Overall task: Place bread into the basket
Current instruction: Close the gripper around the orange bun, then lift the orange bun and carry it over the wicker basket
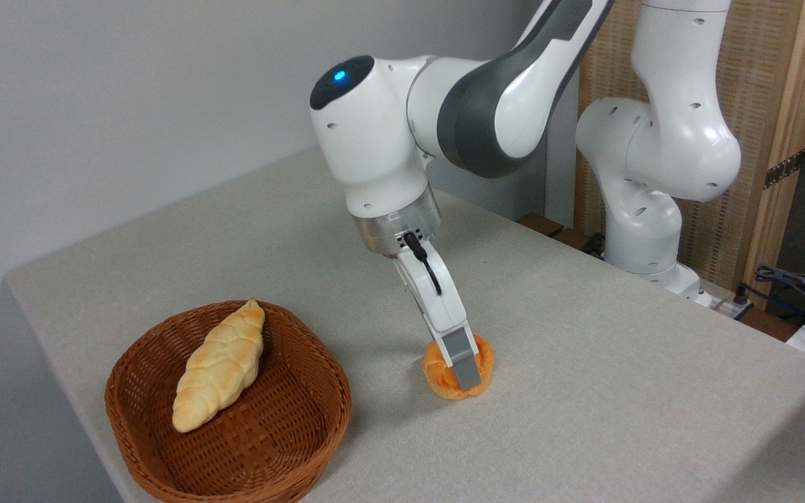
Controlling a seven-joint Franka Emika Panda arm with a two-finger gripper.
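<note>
The bread (446,374) sits on the table (619,391), right of the basket (273,447). The gripper (469,374) straddles it; whether its fingers have closed on it is unclear. An off-centre grip on the soft bun would risk slippage during lift

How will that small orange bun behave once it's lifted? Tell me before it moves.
The bun looks soft, so it may squash rather than crack. It seems light for its size. Its low, flat-sitting shape on the table suggests it won't roll, though the smooth glazed-looking surface could slip slightly. Whether the hand is already squeezing is unclear.
</note>
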